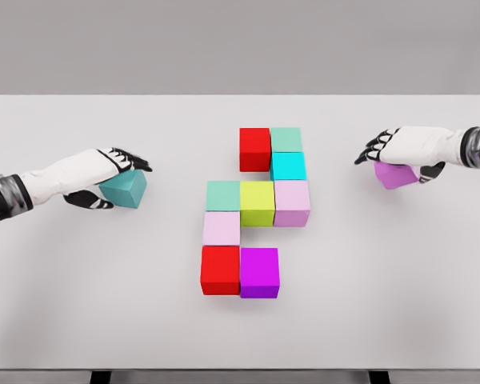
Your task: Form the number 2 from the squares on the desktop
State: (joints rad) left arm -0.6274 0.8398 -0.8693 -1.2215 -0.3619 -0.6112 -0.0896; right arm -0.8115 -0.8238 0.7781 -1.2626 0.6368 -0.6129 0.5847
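Several coloured cubes form a block pattern at the table's centre: a red cube and mint cube on top, a cyan cube below, then a green-mint cube, yellow cube and pink cube, a pale pink cube, and at the bottom a red cube beside a magenta cube. My left hand is open around a teal cube at the left. My right hand is open over a purple cube at the right.
The white table spans the view, its front edge near the bottom of the picture. Both arms reach in low over the tabletop from the sides.
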